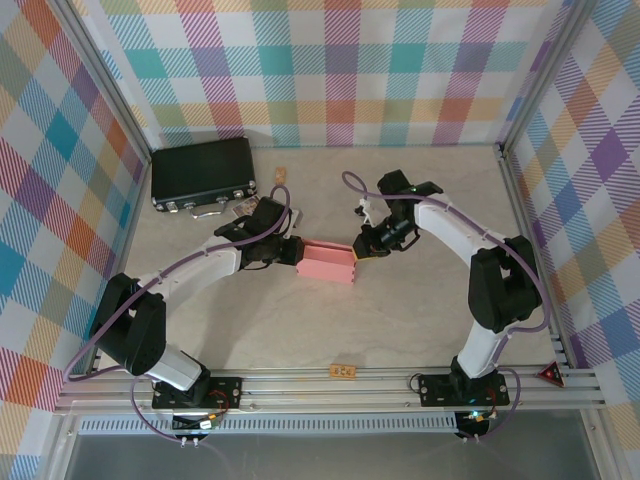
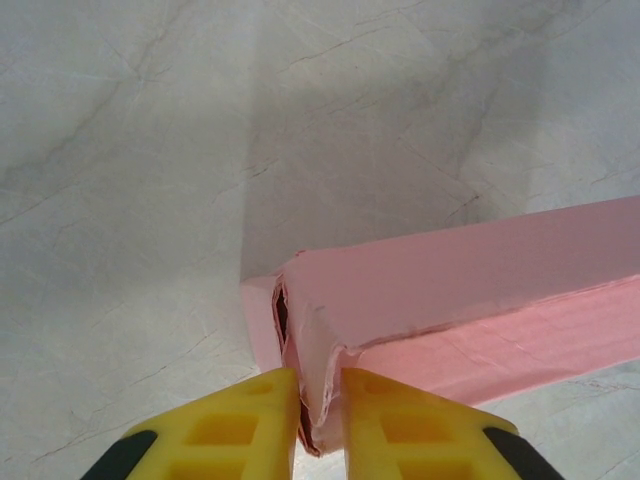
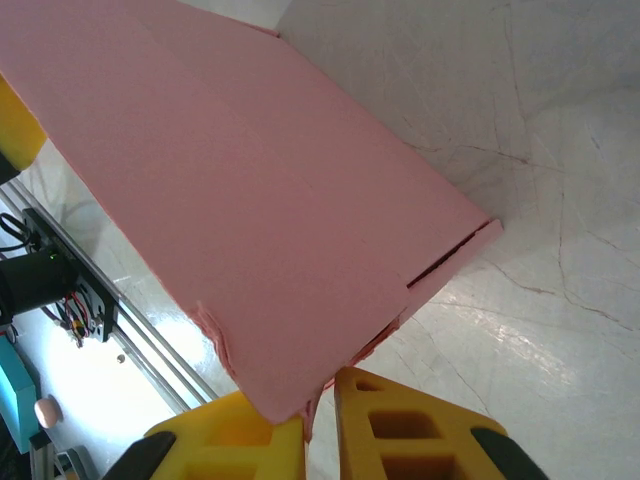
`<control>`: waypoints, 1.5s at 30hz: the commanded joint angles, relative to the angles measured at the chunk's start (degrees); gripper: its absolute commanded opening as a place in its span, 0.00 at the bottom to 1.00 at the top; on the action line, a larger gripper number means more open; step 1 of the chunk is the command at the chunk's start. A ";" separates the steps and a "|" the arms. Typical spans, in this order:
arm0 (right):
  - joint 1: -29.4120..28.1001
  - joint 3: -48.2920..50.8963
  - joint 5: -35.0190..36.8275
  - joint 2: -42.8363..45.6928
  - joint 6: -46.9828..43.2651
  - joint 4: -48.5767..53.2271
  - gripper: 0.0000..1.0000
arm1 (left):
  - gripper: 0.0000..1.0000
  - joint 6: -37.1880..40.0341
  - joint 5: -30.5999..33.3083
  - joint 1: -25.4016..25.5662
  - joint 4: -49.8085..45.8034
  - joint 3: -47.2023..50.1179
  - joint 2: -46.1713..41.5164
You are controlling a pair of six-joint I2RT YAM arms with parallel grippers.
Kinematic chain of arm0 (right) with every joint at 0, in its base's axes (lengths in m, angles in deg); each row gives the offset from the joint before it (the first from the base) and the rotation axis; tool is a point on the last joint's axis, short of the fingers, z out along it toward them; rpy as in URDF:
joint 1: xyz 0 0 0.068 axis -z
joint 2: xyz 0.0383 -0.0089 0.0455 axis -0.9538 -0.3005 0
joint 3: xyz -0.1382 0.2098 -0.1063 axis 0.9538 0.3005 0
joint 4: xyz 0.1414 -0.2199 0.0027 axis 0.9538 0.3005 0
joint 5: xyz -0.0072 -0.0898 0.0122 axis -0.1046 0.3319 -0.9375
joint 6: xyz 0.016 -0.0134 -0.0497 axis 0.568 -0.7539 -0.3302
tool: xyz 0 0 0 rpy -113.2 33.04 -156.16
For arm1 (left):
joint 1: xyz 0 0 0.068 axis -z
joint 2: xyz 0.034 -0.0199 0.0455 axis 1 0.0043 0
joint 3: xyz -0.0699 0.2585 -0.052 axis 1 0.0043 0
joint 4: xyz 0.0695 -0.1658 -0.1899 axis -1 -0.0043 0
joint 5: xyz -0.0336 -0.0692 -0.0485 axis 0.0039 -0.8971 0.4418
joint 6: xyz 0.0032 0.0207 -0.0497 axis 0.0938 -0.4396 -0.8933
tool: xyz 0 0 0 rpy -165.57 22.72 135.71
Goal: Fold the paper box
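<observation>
Paper box, inside unseen, pinched at opposite ends by left hand and right hand.

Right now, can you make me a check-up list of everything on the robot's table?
Surface: the table is pale and marbled, with no spills seen.
Job's things: the paper box is pink and sits mid-table between the arms. The end by the left gripper looks crumpled.
Clutter: a black case lies at the far left, with a tan scrap beside it. An orange tag is at the near edge.
Grippers: the left gripper has its jaws pinched on one end of the box. The right gripper has its jaws pinched on the other end.
Cables: purple cables run along both arms, and none touch the box.
Surroundings: checked walls stand on three sides, and a metal rail runs along the front.
</observation>
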 commanded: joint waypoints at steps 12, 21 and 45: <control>-1.31 0.95 2.03 0.53 -0.06 0.21 0.16 | 0.30 0.94 2.02 -0.04 -0.44 3.06 -3.20; -1.82 0.82 2.03 0.07 -0.17 0.54 0.16 | 0.40 0.87 4.16 -0.05 3.78 6.92 -9.55; -2.11 0.38 2.22 0.04 -0.54 0.97 0.16 | 0.48 -3.45 7.47 -0.17 10.20 2.35 -6.87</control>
